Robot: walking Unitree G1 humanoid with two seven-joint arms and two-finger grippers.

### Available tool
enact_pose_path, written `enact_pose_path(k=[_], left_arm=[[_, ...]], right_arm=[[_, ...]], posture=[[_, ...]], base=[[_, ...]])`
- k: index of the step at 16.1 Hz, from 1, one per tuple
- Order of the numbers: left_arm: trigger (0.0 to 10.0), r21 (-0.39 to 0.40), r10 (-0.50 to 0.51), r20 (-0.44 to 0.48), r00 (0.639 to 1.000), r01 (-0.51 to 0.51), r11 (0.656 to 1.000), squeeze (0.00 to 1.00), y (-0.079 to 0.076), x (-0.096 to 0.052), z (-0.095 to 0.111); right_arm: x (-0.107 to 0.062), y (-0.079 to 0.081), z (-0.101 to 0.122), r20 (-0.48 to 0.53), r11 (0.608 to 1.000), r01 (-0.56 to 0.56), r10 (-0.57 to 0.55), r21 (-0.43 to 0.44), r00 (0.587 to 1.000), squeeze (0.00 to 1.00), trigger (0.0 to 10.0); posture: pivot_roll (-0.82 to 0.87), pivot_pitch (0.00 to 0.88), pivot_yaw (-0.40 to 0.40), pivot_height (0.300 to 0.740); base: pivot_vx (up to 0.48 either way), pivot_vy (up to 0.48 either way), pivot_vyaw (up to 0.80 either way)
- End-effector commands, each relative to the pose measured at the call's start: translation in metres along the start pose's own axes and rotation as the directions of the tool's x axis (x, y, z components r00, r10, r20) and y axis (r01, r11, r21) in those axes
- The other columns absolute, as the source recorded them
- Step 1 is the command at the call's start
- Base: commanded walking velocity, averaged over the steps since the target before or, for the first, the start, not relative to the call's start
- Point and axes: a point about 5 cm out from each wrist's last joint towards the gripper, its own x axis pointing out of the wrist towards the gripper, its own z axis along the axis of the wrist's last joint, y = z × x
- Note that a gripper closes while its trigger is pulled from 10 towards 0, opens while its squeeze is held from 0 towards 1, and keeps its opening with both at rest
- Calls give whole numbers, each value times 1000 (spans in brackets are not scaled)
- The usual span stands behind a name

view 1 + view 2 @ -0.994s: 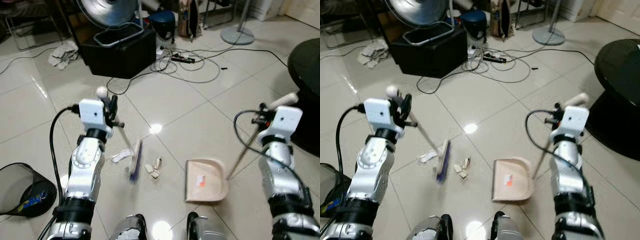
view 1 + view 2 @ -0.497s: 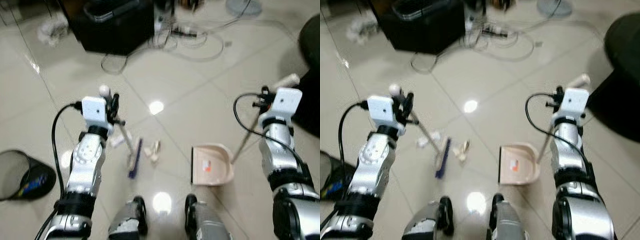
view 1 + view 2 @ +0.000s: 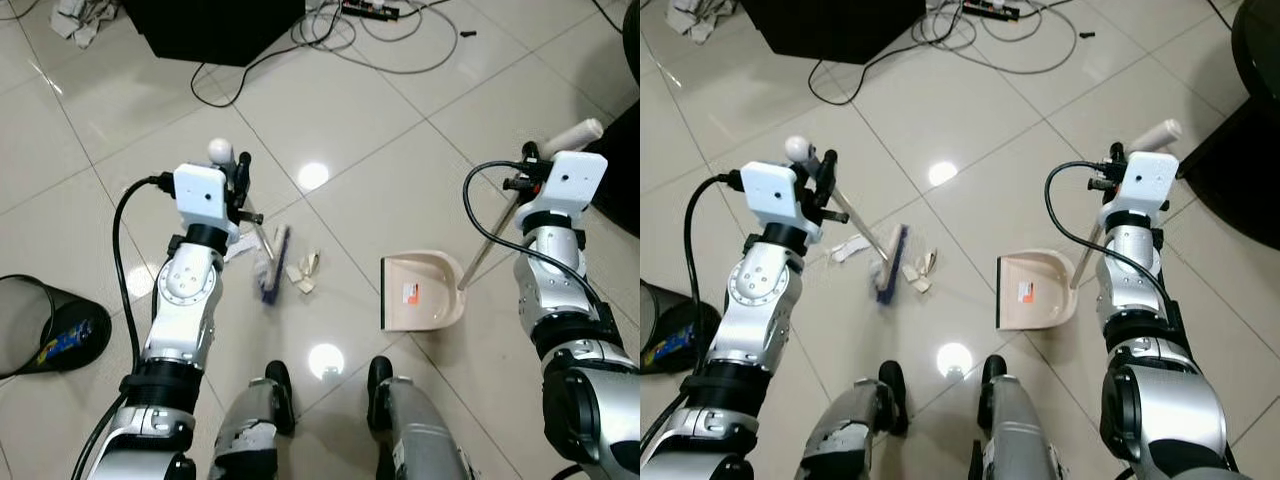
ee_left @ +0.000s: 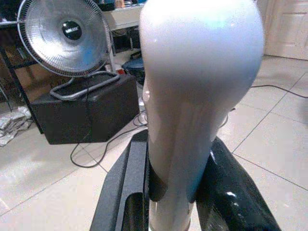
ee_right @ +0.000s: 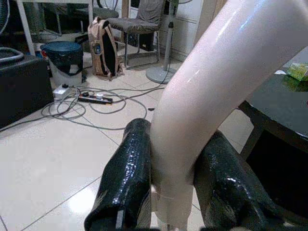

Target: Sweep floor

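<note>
My left gripper (image 3: 240,185) is shut on the white handle of a small broom (image 3: 257,240). The broom's blue bristle head (image 3: 274,268) rests on the tiled floor beside a few paper scraps (image 3: 303,273). In the left wrist view the handle top (image 4: 192,96) stands between both black fingers (image 4: 126,192). My right gripper (image 3: 530,180) is shut on the cream handle (image 3: 573,137) of a beige dustpan (image 3: 422,291). The pan lies flat on the floor to the right of the scraps, with its open mouth facing them. The handle (image 5: 207,106) also sits clamped between the fingers in the right wrist view.
A black mesh bin (image 3: 40,325) lies on the floor at my left. A black box (image 3: 215,25) and tangled cables (image 3: 400,45) lie ahead. A dark round table (image 3: 1255,120) stands at the right. My two feet (image 3: 325,395) are just behind the dustpan.
The camera has tilted down, so the whole scene shifted. The broom head now lies closer to the scraps, and the dustpan still has its mouth toward them.
</note>
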Motion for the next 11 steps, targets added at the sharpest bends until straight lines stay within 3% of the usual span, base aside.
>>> enact_pose_path(k=[1, 6, 11], left_arm=[[10000, -43, -57, -108, 993, 52, 998, 0, -12, -12, -20], [10000, -150, -91, -115, 989, 73, 986, 0, -27, -16, -18], [10000, -317, -133, -100, 986, 95, 944, 0, -39, -12, -1]], right_arm=[[-8, 18, -11, -36, 999, -16, 18, 45, 999, 0, 10000], [-17, 49, -17, -60, 992, -54, 62, 118, 996, 0, 10000], [-23, 47, -26, -108, 993, -14, 27, 117, 994, 0, 10000]], posture=[[51, 433, 35, 740], [55, 407, 33, 740], [64, 377, 33, 740]], base=[[0, 0, 0], [0, 0, 0], [0, 0, 0]])
